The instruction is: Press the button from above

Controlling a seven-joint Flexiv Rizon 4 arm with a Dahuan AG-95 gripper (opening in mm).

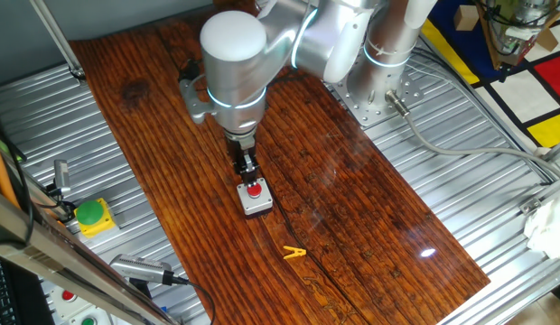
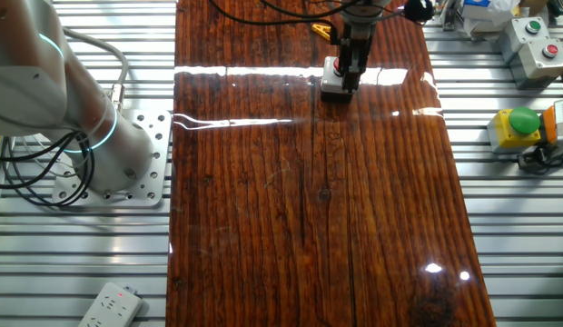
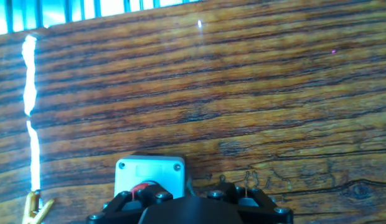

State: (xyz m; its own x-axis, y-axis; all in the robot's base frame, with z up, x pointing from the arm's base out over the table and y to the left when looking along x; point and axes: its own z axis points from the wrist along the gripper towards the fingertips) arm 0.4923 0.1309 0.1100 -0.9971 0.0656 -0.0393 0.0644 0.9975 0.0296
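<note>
On a dark wooden board [image 1: 352,208] laid over a ribbed metal table [image 1: 497,153], a square light-grey box [image 1: 256,200] sits near the centre, its small red button [image 1: 254,190] facing up. The white robot arm [image 1: 253,54] reaches in from twelve o'clock and hangs its gripper [image 1: 250,178] straight down, tips at or just above the button, a pose that suits a push from above. I cannot tell whether the tips touch it, nor whether the fingers are spread or pressed together. The hand view shows the box at six o'clock, half hidden under the gripper. A yellow clothespin [image 1: 294,254] lies at five o'clock of the box. A green dome button on a yellow box [image 1: 92,216] sits off the board at nine o'clock.
</note>
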